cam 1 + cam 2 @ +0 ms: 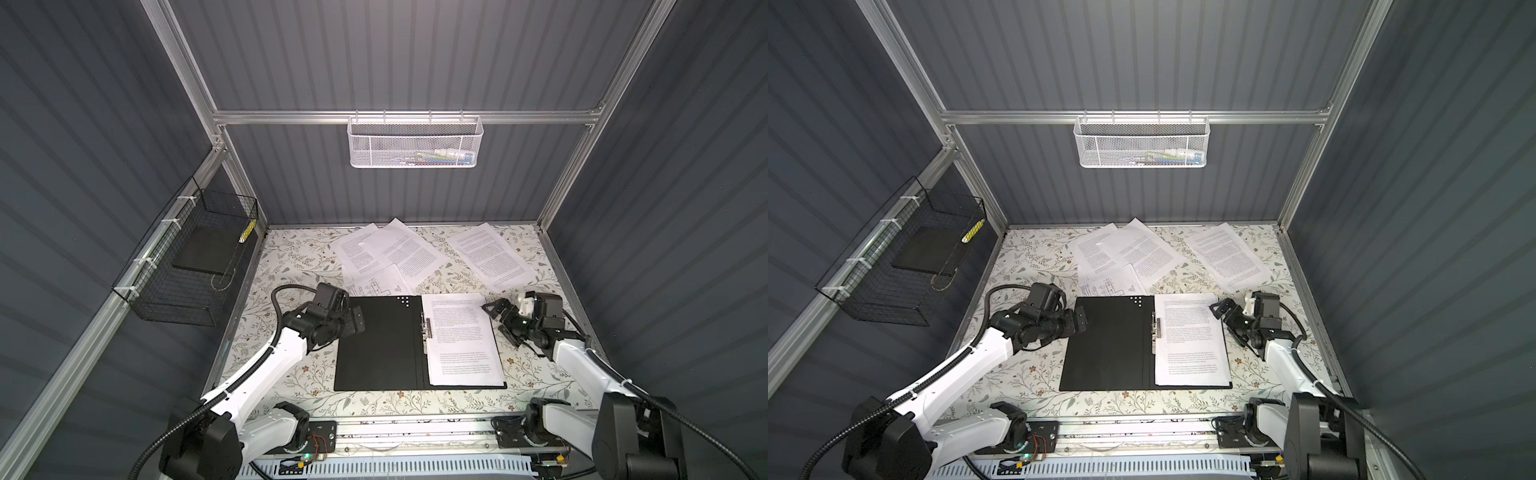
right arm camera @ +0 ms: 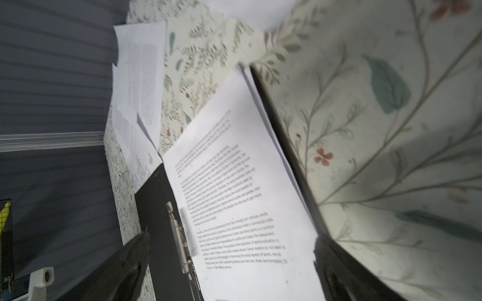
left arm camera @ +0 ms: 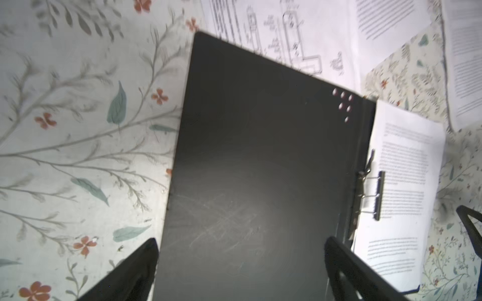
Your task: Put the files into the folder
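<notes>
The folder point(image 1: 378, 345) point(image 1: 1104, 345) lies open and flat at the table's middle, black inside up. A metal clip point(image 1: 425, 328) point(image 3: 370, 192) sits at its spine. A stack of printed file sheets point(image 1: 461, 336) point(image 2: 234, 182) rests on its right half. More files lie loose behind it: text sheets point(image 1: 407, 253) point(image 1: 490, 255) and a drawing sheet point(image 1: 382, 282) point(image 3: 287, 34) tucked under the folder's far edge. My left gripper point(image 1: 353, 322) point(image 3: 241, 242) hangs open over the folder's far left corner. My right gripper point(image 1: 500, 322) point(image 2: 232, 238) is open at the far right edge, holding nothing.
A white mesh basket point(image 1: 415, 141) hangs on the back rail. A black wire basket point(image 1: 187, 266) is fixed to the left wall. Aluminium posts and grey walls enclose the floral table point(image 1: 291, 374) on three sides.
</notes>
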You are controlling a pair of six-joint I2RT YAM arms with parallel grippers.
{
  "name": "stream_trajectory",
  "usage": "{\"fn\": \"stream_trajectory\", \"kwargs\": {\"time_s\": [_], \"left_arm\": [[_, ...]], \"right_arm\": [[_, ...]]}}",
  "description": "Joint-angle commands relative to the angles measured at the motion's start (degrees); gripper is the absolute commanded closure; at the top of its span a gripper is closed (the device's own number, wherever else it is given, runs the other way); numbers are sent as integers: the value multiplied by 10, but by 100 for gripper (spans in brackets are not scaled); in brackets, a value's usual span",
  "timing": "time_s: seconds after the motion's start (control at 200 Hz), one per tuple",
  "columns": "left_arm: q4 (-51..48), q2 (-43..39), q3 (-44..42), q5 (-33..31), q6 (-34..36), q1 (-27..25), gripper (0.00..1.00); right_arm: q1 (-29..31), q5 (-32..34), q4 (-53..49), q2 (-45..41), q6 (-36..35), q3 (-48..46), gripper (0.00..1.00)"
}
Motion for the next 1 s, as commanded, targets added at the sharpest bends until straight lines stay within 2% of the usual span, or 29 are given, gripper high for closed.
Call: {"fn": "stream_trajectory", "kwargs": {"time_s": [0.0,0.06,0.2,0.395,0.48,0.61,0.745,0.91,0.99], "left_arm": [[-56,40,77,-27,14,13,0],[-68,62,110,-11,18,26,0],[-40,124,162,90,42,101,0],[17,288,238,180,83,170,1],[33,350,261,222,87,185,5],[69,404,288,232,91,188,9],[81,455,315,223,106,194,14],[107,476,309,243,113,200,15],[104,483,308,245,120,200,16]], "right_arm": [[-6,29,-45,-27,-25,38,1],[-9,19,-48,-19,-22,52,1],[-3,-39,-23,16,-4,84,1],[70,-27,-44,85,-29,143,9],[100,-35,-21,106,-30,152,11],[154,-49,-6,162,-44,191,19],[226,-63,-17,241,-61,256,33],[305,-58,-40,337,-81,333,49],[335,-56,-58,381,-93,372,51]]}}
